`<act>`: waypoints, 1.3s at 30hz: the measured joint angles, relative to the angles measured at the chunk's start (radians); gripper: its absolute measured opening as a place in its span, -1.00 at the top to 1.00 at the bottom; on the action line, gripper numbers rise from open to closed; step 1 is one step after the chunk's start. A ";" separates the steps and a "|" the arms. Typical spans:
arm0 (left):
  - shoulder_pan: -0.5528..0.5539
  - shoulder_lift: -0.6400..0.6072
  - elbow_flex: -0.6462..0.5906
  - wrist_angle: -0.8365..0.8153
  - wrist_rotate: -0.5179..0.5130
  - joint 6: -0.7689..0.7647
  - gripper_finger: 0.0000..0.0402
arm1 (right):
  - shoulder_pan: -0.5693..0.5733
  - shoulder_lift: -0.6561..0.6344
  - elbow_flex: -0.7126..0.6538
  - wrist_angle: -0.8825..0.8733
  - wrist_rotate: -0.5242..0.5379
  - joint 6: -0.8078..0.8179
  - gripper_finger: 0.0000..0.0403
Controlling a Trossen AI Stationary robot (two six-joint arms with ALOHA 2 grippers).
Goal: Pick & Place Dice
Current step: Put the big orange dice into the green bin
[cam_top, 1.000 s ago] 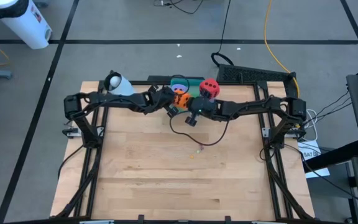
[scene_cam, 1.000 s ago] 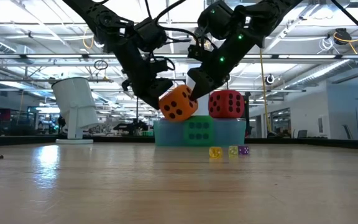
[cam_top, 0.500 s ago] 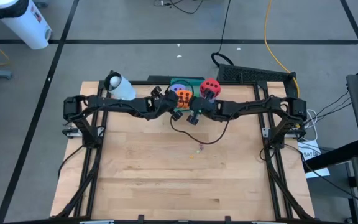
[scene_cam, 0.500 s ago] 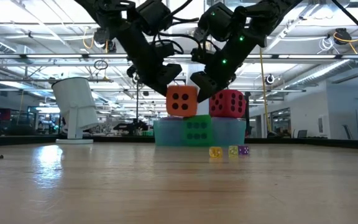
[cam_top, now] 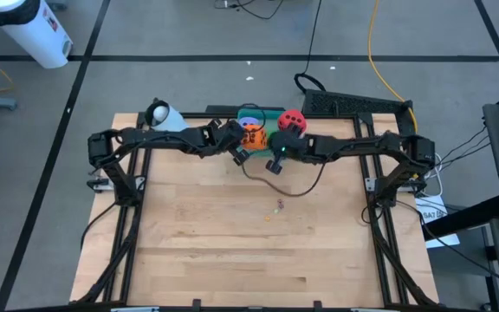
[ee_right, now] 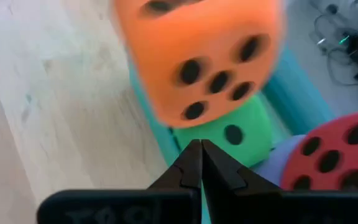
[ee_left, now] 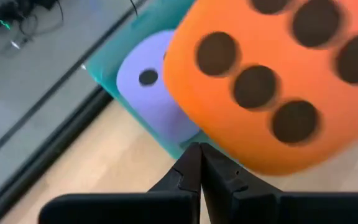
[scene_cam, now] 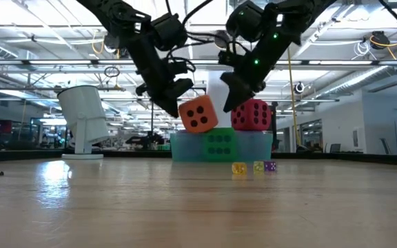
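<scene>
At the table's (cam_top: 232, 243) far edge, top centre of the high view, we find the tray (scene_cam: 185, 146) holding the green die (scene_cam: 219, 146); the orange die (scene_cam: 198, 114) sits tilted on top at left, the red die (scene_cam: 252, 114) on top at right; a purple die (ee_left: 151, 93) lies in the tray beneath the orange one; three tiny dice (scene_cam: 254, 167) lie on the table before the tray; a white canister (cam_top: 165, 116) stands left of it.

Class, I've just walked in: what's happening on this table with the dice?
Two robot arms meet at the far edge of the table over a teal tray of big foam dice. The orange die sits tilted on top of the stack, above the green die, with the red die beside it. The left gripper and right gripper are both shut, close by the orange die.
</scene>
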 joint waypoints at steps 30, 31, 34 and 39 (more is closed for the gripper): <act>-0.019 0.000 0.000 -0.009 -0.004 0.012 0.98 | 0.077 -0.441 -0.186 0.009 -0.087 -0.009 1.00; -0.019 0.000 0.000 -0.008 -0.005 0.012 0.97 | 0.074 -0.479 -0.222 0.030 -0.087 -0.004 1.00; -0.019 0.000 0.000 -0.006 -0.006 0.012 0.93 | 0.072 -0.590 -0.335 0.080 -0.087 0.000 1.00; -0.019 0.000 0.000 -0.021 -0.005 -0.027 0.97 | 0.073 -0.741 -0.522 0.155 -0.087 0.057 1.00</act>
